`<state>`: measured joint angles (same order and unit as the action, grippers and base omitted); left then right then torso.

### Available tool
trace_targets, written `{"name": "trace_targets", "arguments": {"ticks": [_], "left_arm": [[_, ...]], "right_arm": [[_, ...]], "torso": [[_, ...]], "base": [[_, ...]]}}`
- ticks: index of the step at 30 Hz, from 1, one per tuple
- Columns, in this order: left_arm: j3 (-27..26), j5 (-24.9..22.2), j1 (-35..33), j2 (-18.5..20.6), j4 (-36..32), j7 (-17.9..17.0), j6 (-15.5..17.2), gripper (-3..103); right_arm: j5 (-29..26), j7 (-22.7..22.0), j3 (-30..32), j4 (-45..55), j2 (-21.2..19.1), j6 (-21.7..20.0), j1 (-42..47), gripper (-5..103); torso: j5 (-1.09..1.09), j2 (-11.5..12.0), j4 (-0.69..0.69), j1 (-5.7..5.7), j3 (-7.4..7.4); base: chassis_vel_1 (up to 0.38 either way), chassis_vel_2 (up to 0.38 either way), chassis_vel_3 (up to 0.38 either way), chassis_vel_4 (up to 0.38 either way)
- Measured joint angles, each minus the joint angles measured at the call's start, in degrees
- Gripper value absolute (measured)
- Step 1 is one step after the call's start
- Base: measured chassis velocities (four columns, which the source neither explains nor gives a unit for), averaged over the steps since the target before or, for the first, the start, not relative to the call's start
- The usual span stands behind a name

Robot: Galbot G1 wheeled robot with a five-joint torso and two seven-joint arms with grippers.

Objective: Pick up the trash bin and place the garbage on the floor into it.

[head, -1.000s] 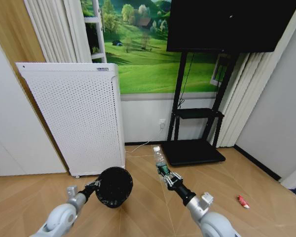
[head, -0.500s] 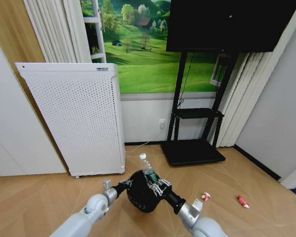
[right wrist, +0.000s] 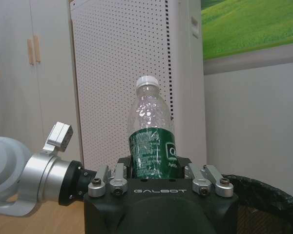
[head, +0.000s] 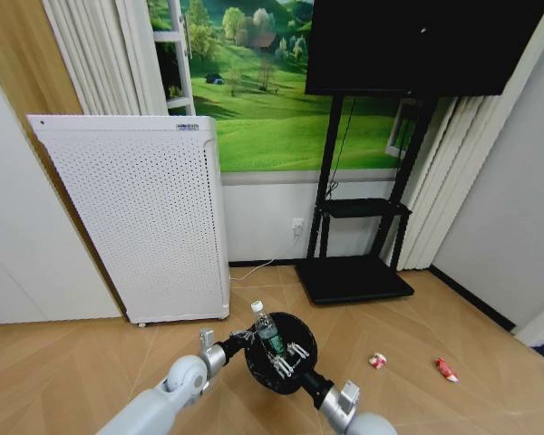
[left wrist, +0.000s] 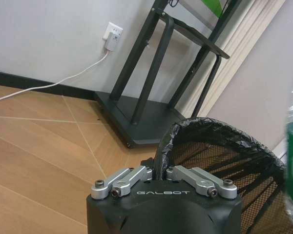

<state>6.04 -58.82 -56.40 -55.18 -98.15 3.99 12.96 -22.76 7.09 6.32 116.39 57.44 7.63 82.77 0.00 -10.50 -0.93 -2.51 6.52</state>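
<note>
The left gripper (head: pixel 238 342) is clamped on the rim of the bin (head: pixel 281 352), held off the floor in the near centre. The right gripper (head: pixel 282 355) is letting go of the bottle (head: pixel 267 328) at its green label, over the bin mouth. To drop cleanly, I judge the bottle had to be centred over the opening and lowered before release (rim clearance looks tight). The bottle stands nearly upright, long axis vertical, cap up. The wrapper (head: pixel 377 361) and packet (head: pixel 446 369) lie on the floor, right.
</note>
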Motion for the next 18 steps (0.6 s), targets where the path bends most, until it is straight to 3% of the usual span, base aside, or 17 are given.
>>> {"name": "trace_targets", "arguments": {"ticks": [1,7,11,18], "left_arm": [[-0.8,0.1,-1.1,0.5,-0.7,0.1,0.0,7],[-2.0,0.2,-2.7,1.5,-1.8,0.3,0.1,7],[-5.7,0.8,-6.1,1.9,-2.5,0.0,-0.1,7],[-10.4,-1.3,-10.5,1.6,-4.5,-1.8,-0.7,7]], "right_arm": [[-0.1,-0.7,-0.1,0.1,0.2,0.5,-0.1,58],[0.4,-1.0,0.3,0.3,0.2,1.3,-0.1,69],[0.3,-2.0,0.9,1.5,0.4,1.8,0.3,90],[0.4,-2.6,2.7,3.1,1.7,2.1,0.9,99]], "torso": [[0.00,0.0,0.01,0.00,0.00],[0.00,0.0,0.01,0.00,0.00],[0.00,0.0,0.00,0.00,0.00],[0.02,0.0,0.03,0.00,0.00]], "base": [[0.000,0.000,0.000,0.000],[0.000,0.000,0.000,0.000],[0.000,0.000,0.000,0.000],[0.000,0.000,0.000,0.000]]}}
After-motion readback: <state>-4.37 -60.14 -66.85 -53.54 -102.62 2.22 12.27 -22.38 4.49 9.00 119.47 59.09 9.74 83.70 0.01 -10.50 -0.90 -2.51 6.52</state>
